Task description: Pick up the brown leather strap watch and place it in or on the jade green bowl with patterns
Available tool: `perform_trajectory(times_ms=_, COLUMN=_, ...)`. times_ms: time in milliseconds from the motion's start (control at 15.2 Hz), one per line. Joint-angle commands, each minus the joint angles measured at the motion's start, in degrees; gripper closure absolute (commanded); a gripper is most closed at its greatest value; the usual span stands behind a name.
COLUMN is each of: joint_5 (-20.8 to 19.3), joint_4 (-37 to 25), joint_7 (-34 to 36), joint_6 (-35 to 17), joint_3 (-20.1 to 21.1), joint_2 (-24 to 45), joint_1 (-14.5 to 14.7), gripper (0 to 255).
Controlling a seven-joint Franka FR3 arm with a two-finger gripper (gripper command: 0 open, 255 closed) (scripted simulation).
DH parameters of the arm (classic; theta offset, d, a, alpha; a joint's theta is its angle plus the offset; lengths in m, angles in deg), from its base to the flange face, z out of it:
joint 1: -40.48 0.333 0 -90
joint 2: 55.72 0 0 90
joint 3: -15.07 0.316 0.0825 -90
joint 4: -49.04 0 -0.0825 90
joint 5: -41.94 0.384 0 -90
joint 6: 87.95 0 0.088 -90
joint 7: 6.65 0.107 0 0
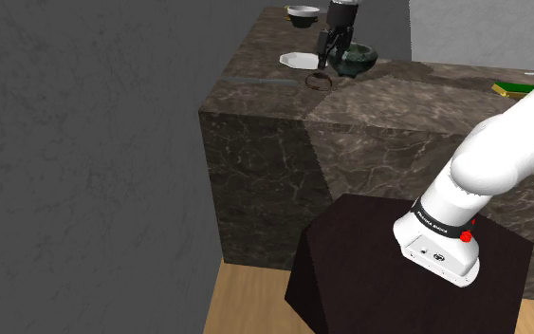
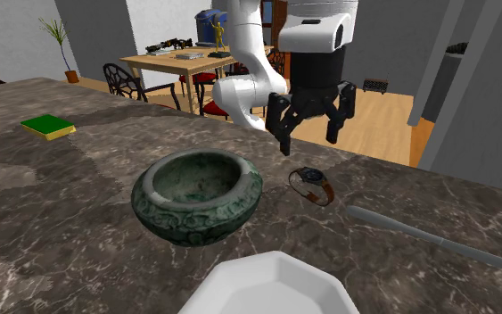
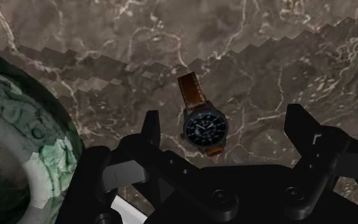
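Jaws wide apart above watch (image 3: 203, 124) on dark marbled counter (image 2: 61, 232), dining table (image 2: 173, 61) beyond.

The black claw (image 2: 310, 141) hangs, fingers (image 2: 283, 134) spread apart, above the brown-strapped watch (image 2: 312, 185), which lies on the veined brown tabletop (image 2: 61, 232) just beside the patterned green bowl (image 2: 195, 218). A white dish (image 2: 271, 287) sits nearer the camera.
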Motion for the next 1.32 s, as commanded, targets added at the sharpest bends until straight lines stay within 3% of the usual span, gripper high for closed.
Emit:
perform_trajectory(times_ms=0, joint_5=0.4, joint_4=-1.8, joint_7=-1.1, joint_6=-2.6, joint_3=-0.6, joint_2=3.3, joint_1=0.0, gripper=0)
perform_trajectory(times_ms=594, joint_5=0.8, joint_4=2.2, joint_7=-1.5, joint_6=-8.9, joint_3=-0.6, joint_2=5.4, joint_1=0.0, gripper=0)
perform_trajectory(times_ms=1056, joint_5=0.8, joint_4=2.2, joint_7=-1.5, joint_6=-8.9, joint_3=-0.6, joint_2=5.4, joint_1=0.0, gripper=0)
perform_trajectory(times_ms=1122, joint_5=0.8, joint_4=2.2, joint_7=-1.5, joint_6=-8.9, joint_3=-0.6, joint_2=5.4, joint_1=0.0, gripper=255)
perform_trajectory(times_ms=1254, joint_5=0.8, joint_4=2.2, joint_7=-1.5, joint_6=-8.9, joint_3=-0.6, joint_2=5.4, joint_1=0.0, gripper=255)
